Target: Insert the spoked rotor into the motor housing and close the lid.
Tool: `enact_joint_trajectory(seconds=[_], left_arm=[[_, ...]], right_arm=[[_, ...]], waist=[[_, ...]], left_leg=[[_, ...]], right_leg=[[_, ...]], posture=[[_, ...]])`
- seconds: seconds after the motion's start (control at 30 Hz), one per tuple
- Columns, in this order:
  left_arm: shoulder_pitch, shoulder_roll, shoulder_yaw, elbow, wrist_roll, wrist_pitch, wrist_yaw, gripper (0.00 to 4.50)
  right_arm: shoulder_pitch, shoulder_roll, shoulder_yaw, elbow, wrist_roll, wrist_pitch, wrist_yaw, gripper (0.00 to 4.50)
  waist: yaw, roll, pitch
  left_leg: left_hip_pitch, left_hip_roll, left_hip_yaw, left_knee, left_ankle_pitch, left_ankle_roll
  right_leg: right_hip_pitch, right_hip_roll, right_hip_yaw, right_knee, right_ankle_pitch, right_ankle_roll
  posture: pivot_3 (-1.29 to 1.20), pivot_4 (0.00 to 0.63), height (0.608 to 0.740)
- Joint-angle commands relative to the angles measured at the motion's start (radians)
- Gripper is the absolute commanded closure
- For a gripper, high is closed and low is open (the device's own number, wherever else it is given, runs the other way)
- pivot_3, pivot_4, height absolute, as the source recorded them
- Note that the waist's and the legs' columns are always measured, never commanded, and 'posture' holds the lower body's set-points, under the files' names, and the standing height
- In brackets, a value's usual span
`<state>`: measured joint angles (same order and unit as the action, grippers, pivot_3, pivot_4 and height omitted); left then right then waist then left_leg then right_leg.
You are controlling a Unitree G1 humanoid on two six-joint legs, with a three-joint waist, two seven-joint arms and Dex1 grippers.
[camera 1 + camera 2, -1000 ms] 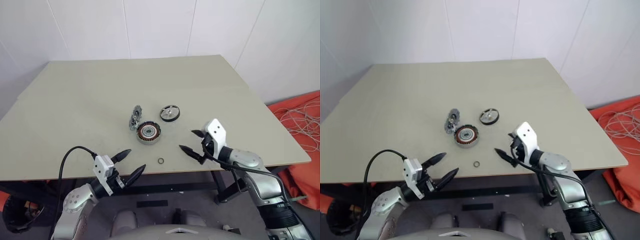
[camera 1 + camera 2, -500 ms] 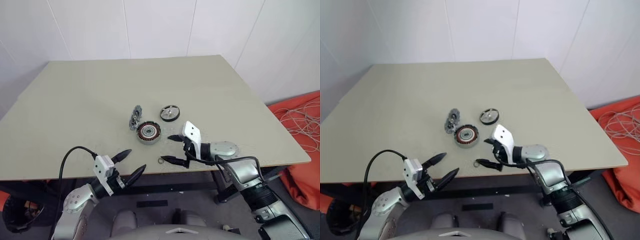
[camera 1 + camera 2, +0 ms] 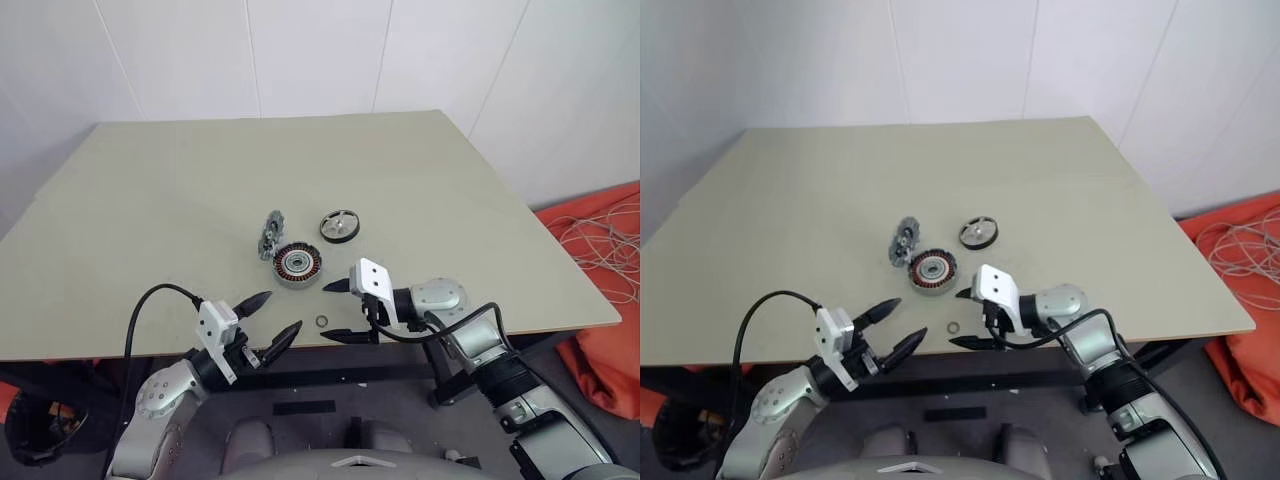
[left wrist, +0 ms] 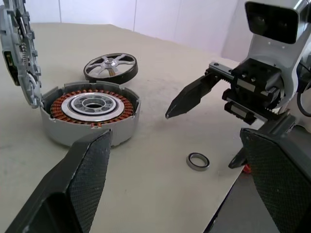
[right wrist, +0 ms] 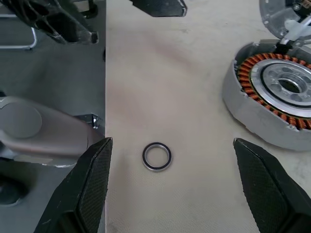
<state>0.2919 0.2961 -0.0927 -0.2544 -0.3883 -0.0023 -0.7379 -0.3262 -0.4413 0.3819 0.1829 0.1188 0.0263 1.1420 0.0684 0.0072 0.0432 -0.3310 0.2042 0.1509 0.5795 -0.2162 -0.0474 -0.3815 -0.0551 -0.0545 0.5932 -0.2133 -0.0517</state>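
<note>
Your right claw (image 3: 336, 310) hung wide open and empty over the near edge of the worktop (image 3: 180, 180), pointing toward your left, with the small dark ring (image 3: 322, 321) lying on the surface between its two fingers, touching neither. The motor housing (image 3: 297, 265) sat just beyond that claw, a little farther up the worktop and to its left. Your left claw (image 3: 270, 318) was also spread wide and held nothing; it hovered at the front edge, aimed toward the housing, which lay well ahead of it.

You had one of each part: one housing, one spoked rotor (image 3: 339, 225), one lid (image 3: 270, 234) and one small ring.

The housing was a round, flat silver can with coppery-brown windings ringed about a silver centre, open at the top. The lid stood tilted up on edge against the housing's far left side, touching it, its notched silver rim showing. The rotor lay flat on the worktop just beyond and to the right of the housing, apart from it, a black rim with silvery spokes meeting at a small hub.
</note>
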Motion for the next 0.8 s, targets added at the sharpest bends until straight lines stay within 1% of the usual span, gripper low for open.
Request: enact_joint_trajectory(seconds=[0.03, 0.3, 0.6, 0.73, 0.8], left_arm=[[-0.014, -0.001, -0.005, -0.064, -0.012, 0.025, 0.022, 0.03], [-0.023, 0.003, -0.004, -0.087, -0.015, 0.054, 0.038, 0.03], [-0.015, 0.005, -0.005, -0.144, -0.016, 0.084, 0.069, 0.03], [-0.016, 0.007, -0.006, -0.165, -0.017, 0.099, 0.082, 0.0], [-0.014, 0.008, -0.003, -0.17, -0.018, 0.1, 0.083, 0.0]], right_arm=[[-0.039, 0.015, 0.013, 0.001, -0.014, -0.038, 0.016, 0.0], [-0.082, 0.039, 0.04, 0.038, -0.036, -0.019, 0.048, 0.0], [-0.087, 0.044, 0.023, 0.073, -0.034, 0.025, 0.045, 0.0], [-0.084, 0.042, 0.019, 0.073, -0.032, 0.038, 0.043, 0.85], [-0.082, 0.041, 0.018, 0.073, -0.032, 0.039, 0.041, 1.53]], waist=[[0.0, 0.0, 0.0], [0.0, 0.0, 0.0], [0.0, 0.0, 0.0], [0.0, 0.0, 0.0], [0.0, 0.0, 0.0]], left_leg=[[0.0, 0.0, 0.0, 0.0, 0.0, 0.0], [0.0, 0.0, 0.0, 0.0, 0.0, 0.0], [-0.001, 0.0, 0.0, 0.0, 0.0, 0.0], [-0.001, 0.0, 0.0, 0.0, 0.0, 0.0], [-0.001, 0.0, 0.0, 0.001, 0.0, 0.0]], right_leg=[[0.0, 0.0, 0.0, 0.0, 0.0, 0.0], [0.0, 0.0, 0.0, 0.0, 0.0, 0.0], [0.0, 0.0, 0.0, 0.0, 0.001, -0.001], [0.0, 0.0, 0.0, 0.0, 0.0, -0.001], [0.0, 0.0, 0.0, 0.0, 0.001, -0.001]], posture=[[0.0, 0.0, 0.74], [0.0, 0.0, 0.74], [0.0, 0.0, 0.74], [0.0, 0.0, 0.74], [0.0, 0.0, 0.74]])
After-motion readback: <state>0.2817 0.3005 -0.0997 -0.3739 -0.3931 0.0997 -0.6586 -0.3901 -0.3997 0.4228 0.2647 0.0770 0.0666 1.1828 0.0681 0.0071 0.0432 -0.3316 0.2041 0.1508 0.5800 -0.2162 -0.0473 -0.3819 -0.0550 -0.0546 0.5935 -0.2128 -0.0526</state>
